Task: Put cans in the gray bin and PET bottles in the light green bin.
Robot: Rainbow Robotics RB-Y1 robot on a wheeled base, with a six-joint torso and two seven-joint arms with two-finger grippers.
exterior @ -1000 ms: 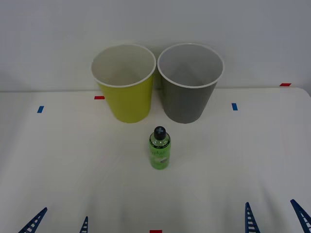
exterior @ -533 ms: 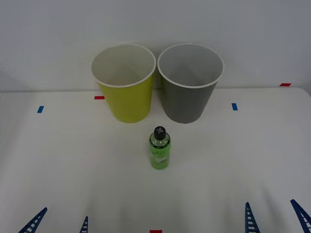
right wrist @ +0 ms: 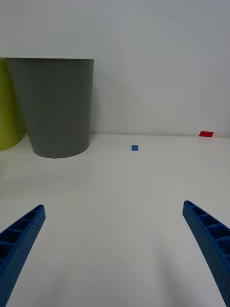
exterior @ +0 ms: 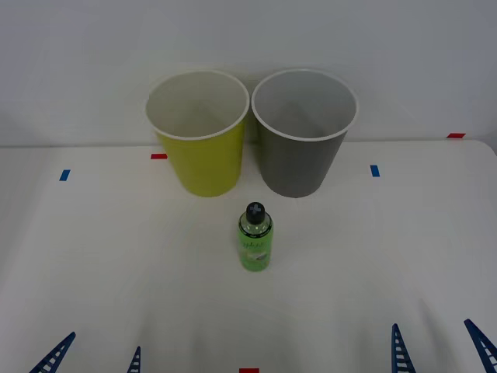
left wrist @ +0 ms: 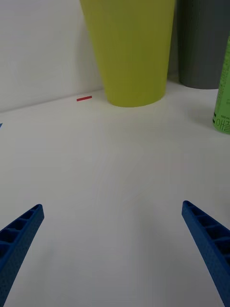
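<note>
Front view: high above the arms, looking forward and down on the white table (exterior: 101, 264), taking in the light green bin (exterior: 200, 148), the gray bin (exterior: 301, 148) and the PET bottle (exterior: 255, 237) whole. Right wrist view: low over the tabletop, near level, facing the gray bin (right wrist: 55, 108) side-on. Left wrist view: equally low, closer in, facing the light green bin (left wrist: 129, 50). Shared by all three: both bins and the table.
</note>
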